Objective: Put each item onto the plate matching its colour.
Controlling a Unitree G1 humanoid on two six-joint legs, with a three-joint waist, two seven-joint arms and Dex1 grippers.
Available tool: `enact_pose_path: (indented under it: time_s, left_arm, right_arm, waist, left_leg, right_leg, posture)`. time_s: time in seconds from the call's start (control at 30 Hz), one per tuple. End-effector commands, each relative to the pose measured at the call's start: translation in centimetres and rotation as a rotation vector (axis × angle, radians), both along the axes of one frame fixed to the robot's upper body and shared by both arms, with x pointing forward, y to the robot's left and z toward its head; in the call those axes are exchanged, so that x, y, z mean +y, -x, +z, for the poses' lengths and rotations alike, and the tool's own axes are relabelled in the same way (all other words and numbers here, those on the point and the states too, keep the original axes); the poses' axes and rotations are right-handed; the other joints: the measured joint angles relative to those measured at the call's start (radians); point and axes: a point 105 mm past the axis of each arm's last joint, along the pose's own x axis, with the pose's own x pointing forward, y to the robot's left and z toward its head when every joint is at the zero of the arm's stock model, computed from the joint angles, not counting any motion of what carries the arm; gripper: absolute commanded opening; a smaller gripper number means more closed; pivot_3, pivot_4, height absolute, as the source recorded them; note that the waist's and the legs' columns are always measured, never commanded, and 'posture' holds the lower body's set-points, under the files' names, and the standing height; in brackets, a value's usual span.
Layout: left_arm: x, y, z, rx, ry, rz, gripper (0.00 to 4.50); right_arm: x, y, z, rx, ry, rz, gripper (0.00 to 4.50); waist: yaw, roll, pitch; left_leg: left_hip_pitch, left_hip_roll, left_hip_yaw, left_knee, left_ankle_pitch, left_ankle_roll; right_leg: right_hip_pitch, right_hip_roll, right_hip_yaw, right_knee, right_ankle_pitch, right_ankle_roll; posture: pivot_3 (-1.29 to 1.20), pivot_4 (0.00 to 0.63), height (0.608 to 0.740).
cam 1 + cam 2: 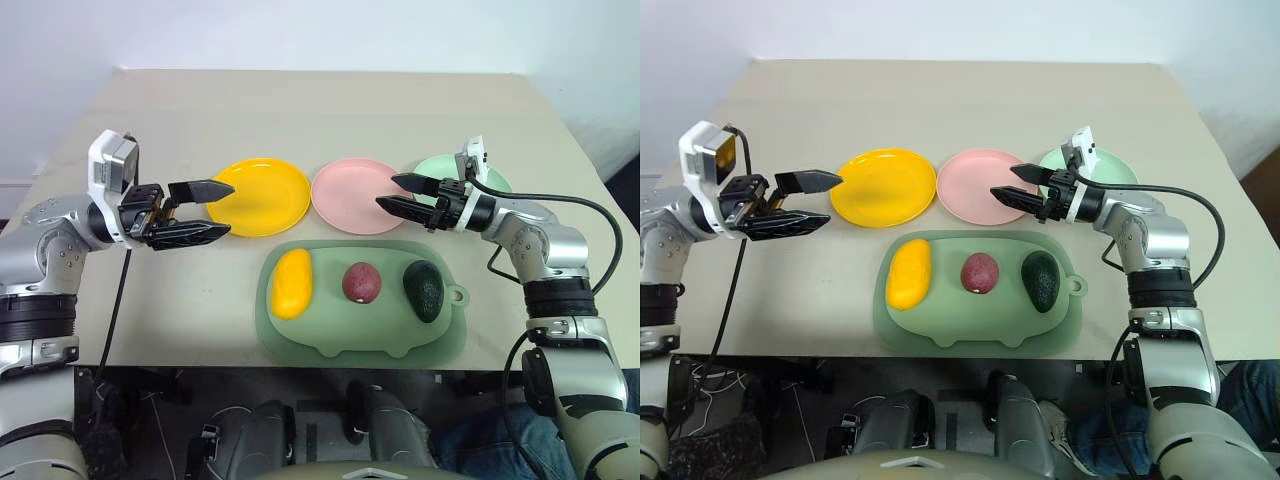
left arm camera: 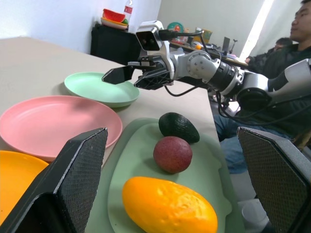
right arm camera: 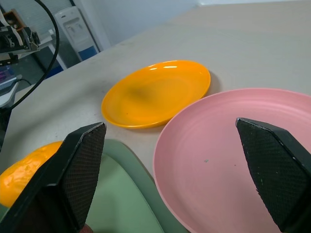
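Observation:
A yellow oblong fruit (image 1: 291,283), a round maroon fruit (image 1: 361,283) and a dark green avocado (image 1: 425,290) lie in a row on a sage-green mat (image 1: 340,338). Behind the mat stand a yellow plate (image 1: 262,196), a pink plate (image 1: 355,195) and a mint green plate (image 1: 445,166), all bare. My left gripper (image 1: 229,210) hovers open at the yellow plate's left rim, holding nothing. Open and empty as well, my right gripper (image 1: 387,190) hangs over the pink plate's right side and covers part of the green plate.
The mat has a small loop (image 1: 458,296) on its right side and lies close to the table's near edge (image 1: 180,366). Bare beige tabletop (image 1: 330,110) stretches behind the plates. A person (image 2: 291,48) sits beyond the table's right side.

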Motion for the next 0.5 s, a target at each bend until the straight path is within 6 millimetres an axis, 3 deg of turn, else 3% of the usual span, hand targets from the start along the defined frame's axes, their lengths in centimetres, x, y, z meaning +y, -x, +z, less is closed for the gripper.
enact_pose_path:
  time_s: [0.03,0.23,0.5]
  left_arm:
    - [-0.2,0.5,0.9,-0.061,0.007,-0.023,4.47]
    - [-0.3,1.0,0.9,-0.052,0.003,-0.059,4.47]
    - [0.3,3.5,0.2,0.005,-0.051,-0.141,4.47]
  right_arm:
    - [-0.9,-0.2,1.6,-0.055,0.006,-0.020,4.50]
    - [-1.2,-0.7,2.8,-0.085,0.012,-0.030,4.50]
    - [-4.2,-0.2,2.6,-0.057,0.069,-0.026,4.50]
  waist:
    - [0.000,0.000,0.000]
    - [-0.002,0.000,0.000]
    - [0.001,0.000,0.000]
  left_leg:
    - [0.000,0.000,0.000,0.000,0.000,0.000]
    - [0.000,0.000,0.000,0.000,0.000,0.000]
    - [0.000,0.000,0.000,0.000,-0.001,0.001]
  right_leg:
    - [0.000,0.000,0.000,0.000,0.000,0.000]
    - [0.000,0.000,0.000,0.000,0.000,0.000]
    - [0.000,0.000,0.000,0.000,0.000,0.000]
  posture:
    - [0.00,0.150,0.740]
    - [0.00,0.150,0.740]
    - [0.00,0.150,0.740]
